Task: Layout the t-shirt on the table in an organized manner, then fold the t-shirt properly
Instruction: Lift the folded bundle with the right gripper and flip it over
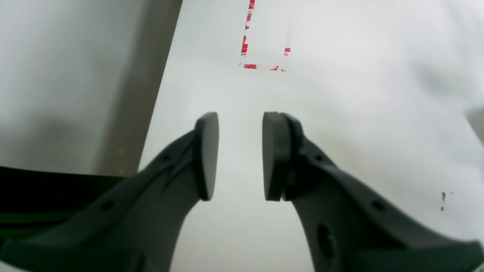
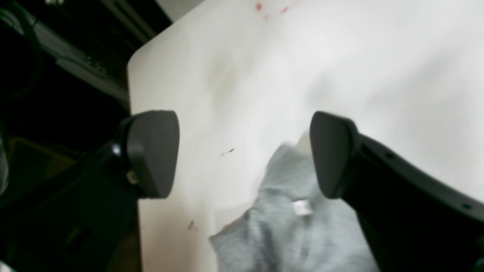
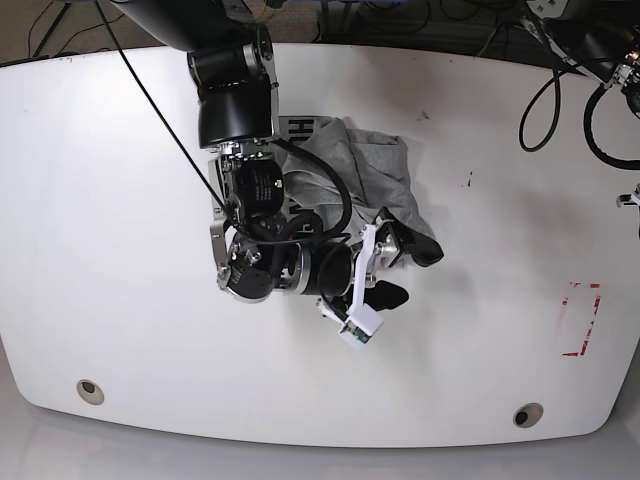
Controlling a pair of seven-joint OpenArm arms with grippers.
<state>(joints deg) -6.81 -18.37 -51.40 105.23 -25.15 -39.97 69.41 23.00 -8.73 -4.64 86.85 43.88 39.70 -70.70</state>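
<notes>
Grey t-shirt (image 3: 360,165) sits bunched and wrinkled on the white table (image 3: 120,200), toward the far middle of the top in the base view, black lettering visible at its far left edge, partly covered by the right arm (image 3: 240,110). Right gripper (image 3: 405,270) hangs over the near right edge of the shirt heap, jaws wide apart. In the right wrist view the gripper (image 2: 242,155) shows both pads (image 2: 151,151) spread with bare table and a corner of grey fabric (image 2: 287,226) below between them; a small white tag (image 2: 301,207) shows on the cloth. Nothing is clamped, and contact between pads and fabric can't be confirmed because the view is blurred. Left gripper (image 1: 240,155) appears only in the left wrist view, jaws partly apart with nothing between them, just white table underneath. Red tape mark (image 1: 264,49) lies ahead of it on the table; same mark (image 3: 582,320) sits near the right edge in the base view, well apart from the shirt. Two round holes (image 3: 90,390) sit near the table's near edge, one at each side. Cables (image 3: 600,90) at far right corner.
</notes>
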